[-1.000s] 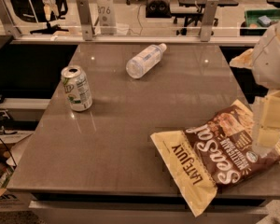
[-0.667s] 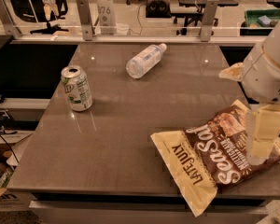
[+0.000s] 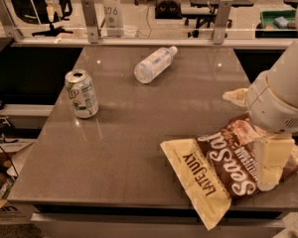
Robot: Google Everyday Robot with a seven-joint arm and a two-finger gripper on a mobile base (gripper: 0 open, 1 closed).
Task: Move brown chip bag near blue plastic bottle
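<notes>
Gripper [image 3: 269,172] at chip bag [image 3: 216,170] on table [image 3: 134,133]

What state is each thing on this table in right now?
Brown crinkly chip bag: lying flat, print facing up.
Clear bluish plastic bottle: lying on its side, white cap on.
Green-and-white metal soda can: standing upright.
Cream robot gripper: over the bag's right end.

Bare table [image 3: 154,128] beyond gripper [image 3: 267,178] over bag [image 3: 218,168]

Cream gripper [image 3: 269,172] over brown-cream bag [image 3: 223,175]; bottle [image 3: 154,63] perhaps bluish.
</notes>
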